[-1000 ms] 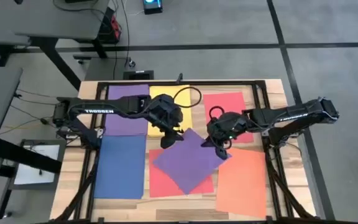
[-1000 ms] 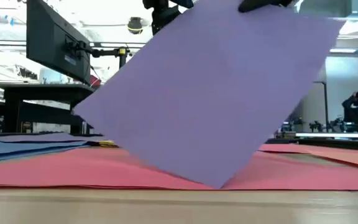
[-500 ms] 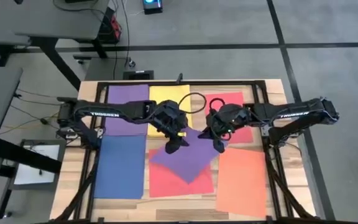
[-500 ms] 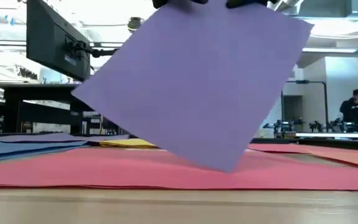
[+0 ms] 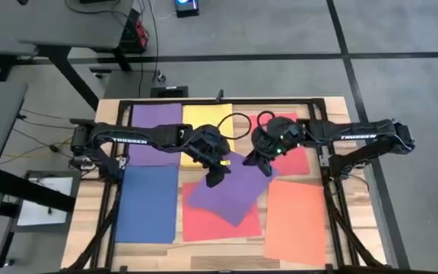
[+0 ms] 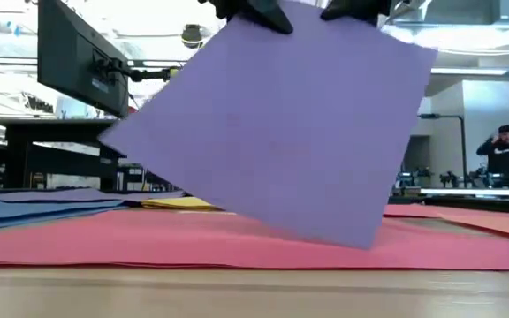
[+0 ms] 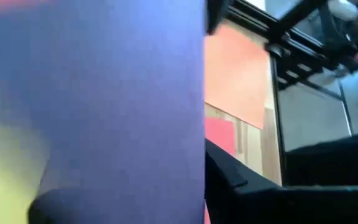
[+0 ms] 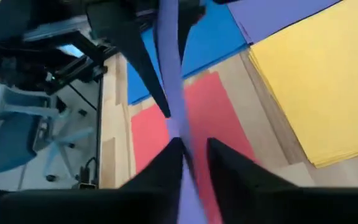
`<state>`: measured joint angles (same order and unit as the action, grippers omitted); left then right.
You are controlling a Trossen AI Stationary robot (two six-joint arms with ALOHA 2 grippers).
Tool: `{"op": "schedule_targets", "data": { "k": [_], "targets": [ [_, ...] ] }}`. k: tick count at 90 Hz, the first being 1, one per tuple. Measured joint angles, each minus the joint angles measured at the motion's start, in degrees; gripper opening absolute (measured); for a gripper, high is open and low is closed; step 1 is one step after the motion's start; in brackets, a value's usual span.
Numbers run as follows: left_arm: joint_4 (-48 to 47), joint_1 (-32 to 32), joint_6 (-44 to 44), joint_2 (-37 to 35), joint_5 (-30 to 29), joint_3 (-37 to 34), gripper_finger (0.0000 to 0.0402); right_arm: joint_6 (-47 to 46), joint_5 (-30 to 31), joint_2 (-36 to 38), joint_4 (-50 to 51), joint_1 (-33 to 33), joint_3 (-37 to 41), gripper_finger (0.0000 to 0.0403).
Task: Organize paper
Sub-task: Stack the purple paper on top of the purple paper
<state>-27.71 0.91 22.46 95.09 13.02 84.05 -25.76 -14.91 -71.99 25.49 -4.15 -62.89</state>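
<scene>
Grippers: left gripper (image 5: 214, 173) clamped on the loose purple sheet (image 5: 225, 192), right gripper open around it, mid-frame, above the red-pink sheet (image 5: 196, 219).

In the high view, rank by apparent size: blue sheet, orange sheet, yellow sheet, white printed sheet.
1. Blue sheet and orange sheet: alike, not ranked apart.
2. Yellow sheet, partly hidden by the left arm.
3. White printed sheet.

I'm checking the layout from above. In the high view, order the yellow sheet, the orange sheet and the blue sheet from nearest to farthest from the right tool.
1. The yellow sheet, at the far middle of the table, nearest the right tool.
2. The orange sheet, at the near right.
3. The blue sheet, at the near left, past the left arm.
</scene>
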Motion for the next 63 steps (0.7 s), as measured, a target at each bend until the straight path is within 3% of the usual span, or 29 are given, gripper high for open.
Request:
{"op": "schedule_targets", "data": {
  "k": [15, 27, 63],
  "targets": [
    [-0.7, 0.0, 3.9, 0.0, -3.1, 0.0, 0.0, 1.8, -0.4, 0.1, 1.0, -4.0, 0.0, 0.0182],
    [-3.7, 0.0, 7.1, 0.0, -7.2, 0.0, 0.0, 6.4, -0.6, 1.5, 3.5, -7.5, 0.0, 0.0224],
    [-9.0, 3.3, 15.1, -0.5, -12.7, 0.0, 0.0, 14.9, -0.8, 9.3, 4.1, -18.9, 0.0, 0.024]
  ]
}}
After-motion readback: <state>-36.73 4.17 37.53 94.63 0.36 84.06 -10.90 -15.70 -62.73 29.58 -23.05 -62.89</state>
